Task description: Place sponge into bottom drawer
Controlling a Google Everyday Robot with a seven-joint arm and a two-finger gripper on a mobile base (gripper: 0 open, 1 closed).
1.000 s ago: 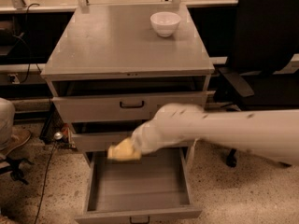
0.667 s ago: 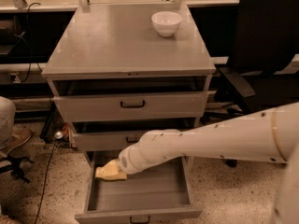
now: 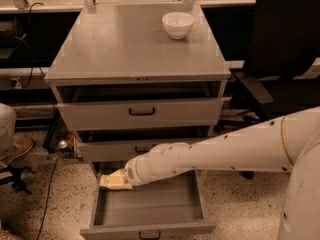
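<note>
Since a second ago the sponge point(image 3: 115, 180) has come down and to your left, from in front of the middle drawer point(image 3: 107, 150) to the rear left corner of the bottom drawer point(image 3: 150, 228); against the picture just after that one it has scarcely shifted. You see it now as a pale yellow block over the drawer's left wall, just below the middle drawer's front, and you cannot tell whether it touches that wall or hangs clear of it. Its long axis runs across the picture, nearly level, with its free end pointing left past the drawer's side and its right end tucked against the gripper point(image 3: 123, 178). That gripper sits at the tip of the white arm point(image 3: 215, 151), immediately right of the sponge and mostly hidden by it and by the rounded wrist, so you cannot tell how wide it stands, but it has hold of the sponge. The bottom drawer is pulled well out, its grey floor bare. The arm reaches in from the right across the middle drawer's front. Above, the top drawer point(image 3: 142, 113) is partly out. On the cabinet top point(image 3: 125, 49) a white bowl point(image 3: 178, 24) stands near the back right corner, and a black office chair point(image 3: 285, 44) stands to the right.
</note>
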